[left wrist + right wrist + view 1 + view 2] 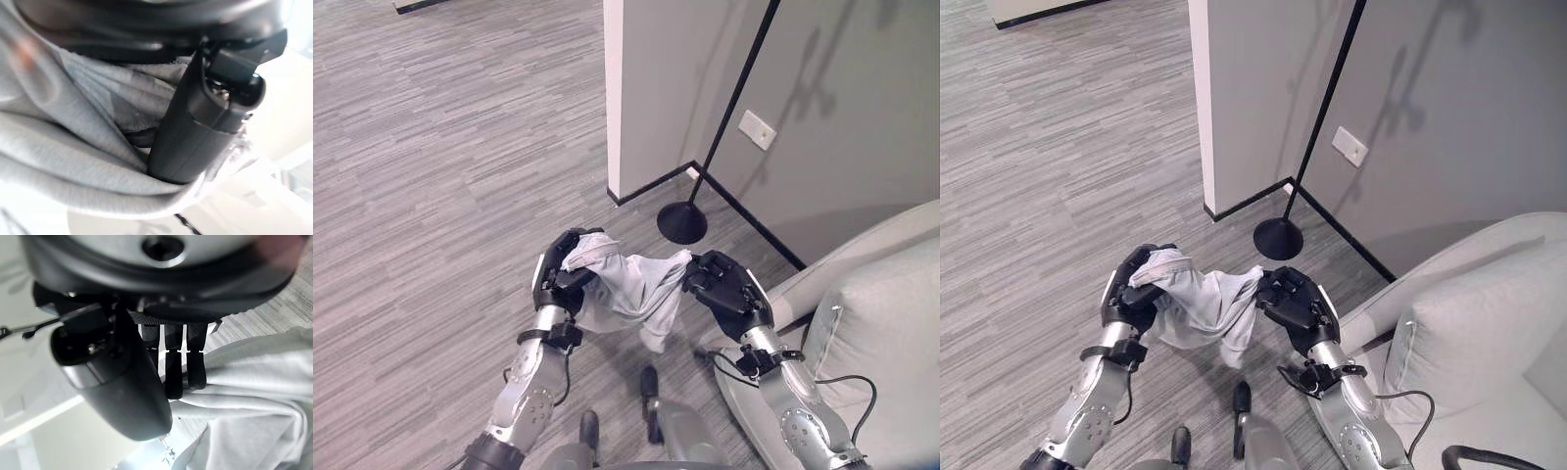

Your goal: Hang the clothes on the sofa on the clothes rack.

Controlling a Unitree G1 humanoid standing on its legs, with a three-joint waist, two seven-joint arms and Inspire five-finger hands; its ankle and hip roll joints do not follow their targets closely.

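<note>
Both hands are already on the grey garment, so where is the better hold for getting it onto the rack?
Probably keep the two top corners. The left hand and right hand each have fingers curled round an upper end of the grey garment, so its top edge spans between them and the rest hangs free below. If you regrip, come from above at that top edge. The clothes rack stands just ahead.

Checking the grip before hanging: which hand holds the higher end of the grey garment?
Neither, they are about level: the left hand's end of the grey garment is bunched up over the fingers, while the right hand grips the other top corner.
</note>
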